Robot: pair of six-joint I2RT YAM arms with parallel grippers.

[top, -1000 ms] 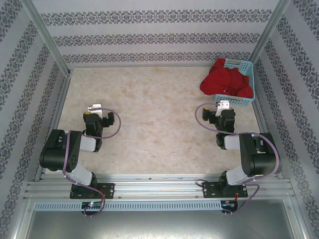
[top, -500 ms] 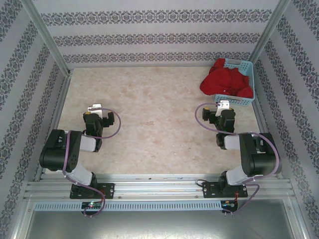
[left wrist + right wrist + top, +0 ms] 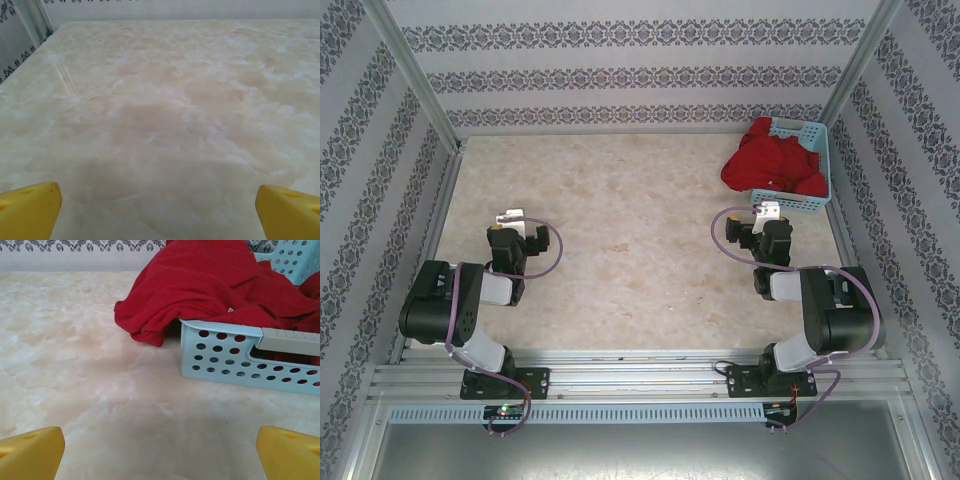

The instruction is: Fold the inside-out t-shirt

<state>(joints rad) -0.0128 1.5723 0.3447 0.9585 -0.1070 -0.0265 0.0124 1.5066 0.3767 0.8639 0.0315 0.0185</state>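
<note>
- Your light blue basket [image 3: 790, 206] sits in the far right corner of the table [image 3: 620, 200]; its perforated near wall stands between your right gripper [image 3: 772, 211] and most of the cloth.
- The inside-out t-shirt [image 3: 200, 285] lies bunched in that basket; one fold spills over the basket's left rim and hangs low outside the wall; contact with the tabletop cannot be told.
- The shirt is a crumpled heap; neck, hem and long axis cannot be told; the spilled fold points toward the table's left edge.
- Your right gripper is released, jaws spread wide with nothing between them; it sits near the basket's near wall, apart from it.
- Your left gripper [image 3: 160, 205] is likewise released and holds nothing; it sits over bare tabletop toward the left edge, well apart from the shirt.
- The surface is pale beige, marbled and glossy; the walls carry dark patterned bands; metal posts rise at the far corners.
</note>
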